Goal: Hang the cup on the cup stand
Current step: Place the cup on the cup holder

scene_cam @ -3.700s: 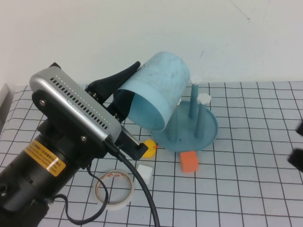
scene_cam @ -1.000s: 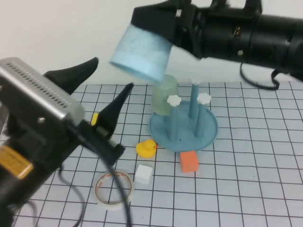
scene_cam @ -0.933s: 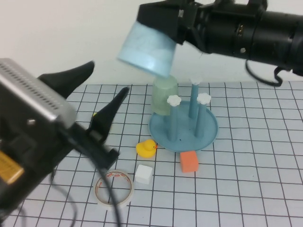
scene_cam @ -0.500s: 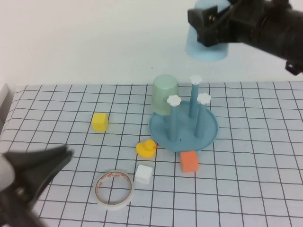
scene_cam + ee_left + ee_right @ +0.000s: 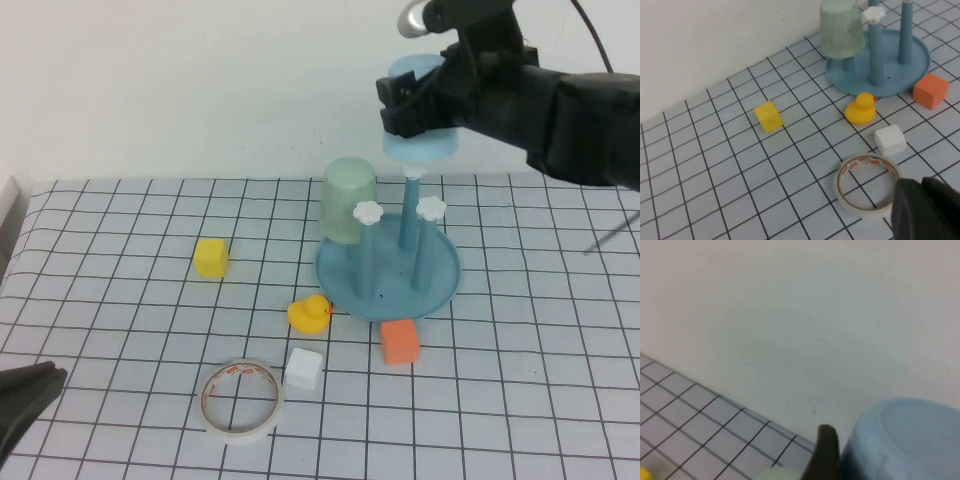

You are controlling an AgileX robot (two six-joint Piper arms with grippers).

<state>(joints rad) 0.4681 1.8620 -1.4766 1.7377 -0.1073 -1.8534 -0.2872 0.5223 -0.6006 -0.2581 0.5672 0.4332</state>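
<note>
Right hand (image 5: pixel 425 105) grasps the cup (image 5: pixel 420 138) inverted, mouth down, right above the rear peg of the cup stand (image 5: pixel 440 285), probably lined up so the peg goes inside when lowered. Left hand (image 5: pixel 25 395) is clenched empty, parked high at the near-left edge of the tabletop (image 5: pixel 120 300), likely to stay clear. Count: one blue cup, one green cup (image 5: pixel 348 200) already on a peg, three white-capped pegs visible, one duck (image 5: pixel 310 314), one tape roll (image 5: pixel 240 399), three cubes: yellow (image 5: pixel 210 257), white (image 5: pixel 303 368), orange (image 5: pixel 399 342).

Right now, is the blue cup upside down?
Yes. The blue cup hangs mouth-down in the right gripper, just above a peg of the stand.
</note>
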